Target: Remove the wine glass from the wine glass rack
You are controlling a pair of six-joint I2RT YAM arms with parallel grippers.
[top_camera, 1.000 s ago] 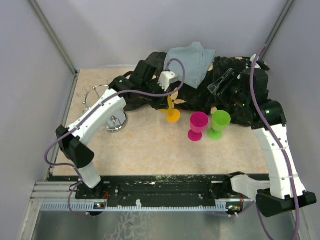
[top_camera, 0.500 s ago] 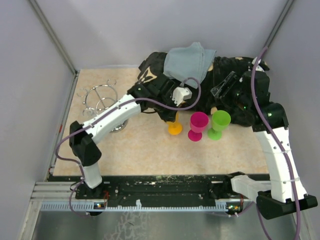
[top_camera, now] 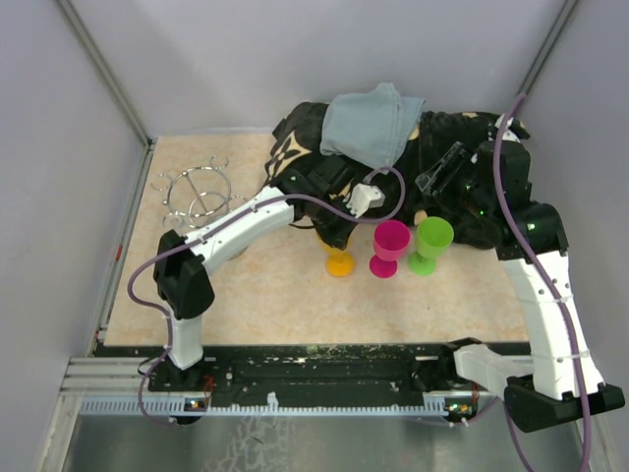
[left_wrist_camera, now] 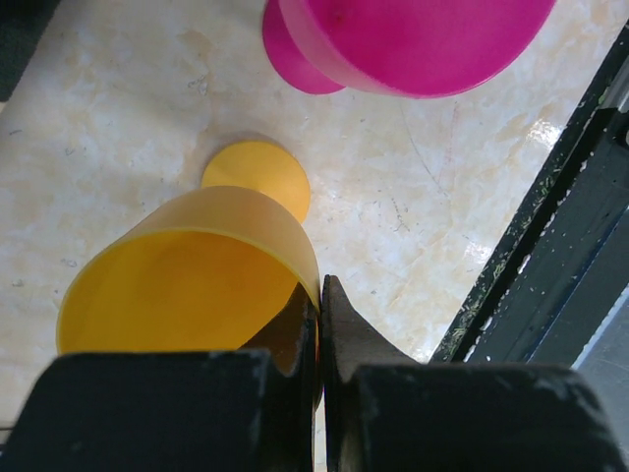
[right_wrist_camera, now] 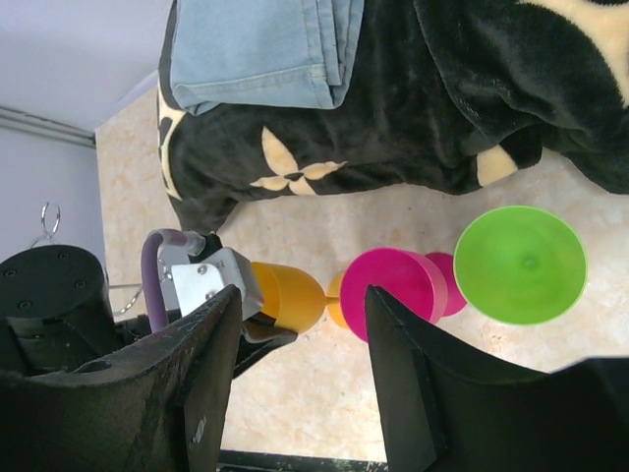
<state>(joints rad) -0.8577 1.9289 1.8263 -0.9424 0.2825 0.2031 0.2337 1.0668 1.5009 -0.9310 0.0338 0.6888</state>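
Here the orange wine glass (left_wrist_camera: 187,285), translucent plastic, is pinched by its rim in the left end effector (left_wrist_camera: 319,295), its stem hidden behind the bowl. A glossy pink glass (left_wrist_camera: 413,44), partly cut off, stands just beyond. The chrome wire wine glass rack (top_camera: 197,194) sits well to that end effector's left; the right end effector (right_wrist_camera: 305,295) hangs spread.

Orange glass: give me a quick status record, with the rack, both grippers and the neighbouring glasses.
rack: far left, no glass seen on it
orange glass: upright, away from rack, next to pink glass
left gripper: shut on orange glass rim
right gripper: open, empty
green glass: standing right of pink glass
orange foot set down: cannot tell
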